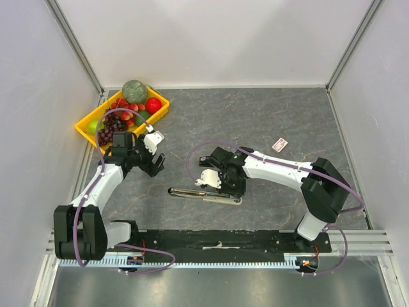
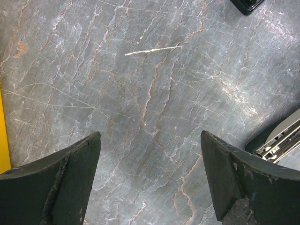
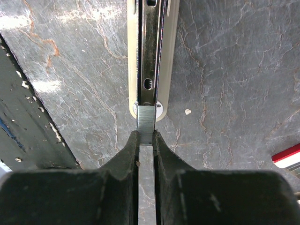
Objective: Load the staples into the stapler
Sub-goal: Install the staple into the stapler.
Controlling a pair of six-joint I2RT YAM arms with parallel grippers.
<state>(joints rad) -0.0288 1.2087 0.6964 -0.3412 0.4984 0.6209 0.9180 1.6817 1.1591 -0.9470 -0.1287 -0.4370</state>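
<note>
Well, the right jaws were shut tight on the staples (image 3: 146, 123), a short grey strip pinched between the two dark fingers (image 3: 124, 159). The far end of the strip touched the near end of the stapler (image 3: 151, 56). It was lined up with the shiny metal track that ran down the stapler's middle. The stapler lay flat on the grey counter (image 3: 225, 70), opened up, with its pale rounded base under the track.

From above, the stapler sat near the middle of the counter, and the right arm (image 1: 281, 169) reached across from the right side to hang over it. A tiny white-and-red box (image 1: 279, 145) lay on the counter farther back and to the right, well apart from the stapler (its corner also peeked in at the right edge of the right wrist view).

The left jaws were wide open, with nothing between them but bare counter below. They hung to the left of the stapler, near it but not touching. The left arm (image 1: 105, 179) bent up from its base at the near edge. Behind it, in the far left corner, sat a yellow tray (image 1: 83, 131) full of fruit (image 1: 135, 91): a round green one, red ones and dark grapes.
</note>
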